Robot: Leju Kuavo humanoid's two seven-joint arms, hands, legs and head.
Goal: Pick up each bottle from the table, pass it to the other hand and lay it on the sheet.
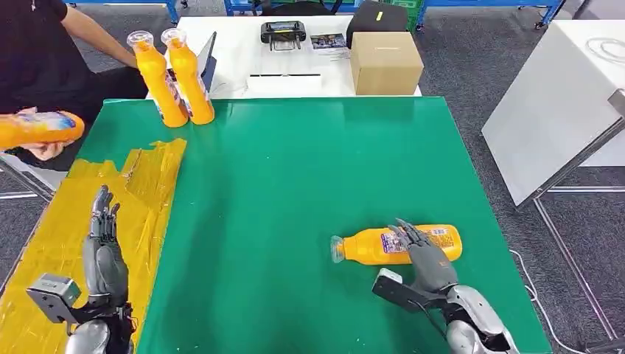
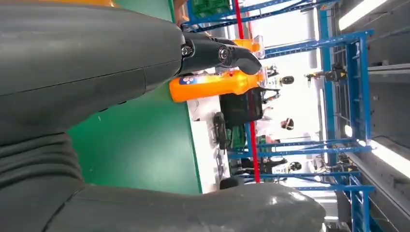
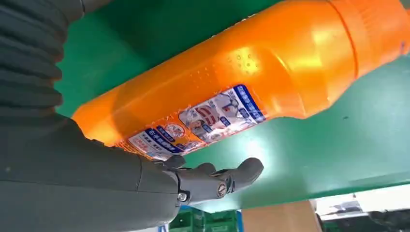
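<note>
Fingers [image 1: 404, 234] of the right hand [image 1: 424, 258] spread over the lying bottle [image 1: 368, 246]; left hand [image 1: 103, 254] open.

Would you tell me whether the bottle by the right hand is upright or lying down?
Lying down. The bottle rests on its side on the green table, cap pointing toward the robot's left, with the right hand over it.

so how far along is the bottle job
Early. Nothing lies on the yellow sheet yet. The right hand is over the lying bottle; a grip isn't clear. The left hand waits open above the sheet. Two upright bottles remain at the back, and a person holds another.
</note>
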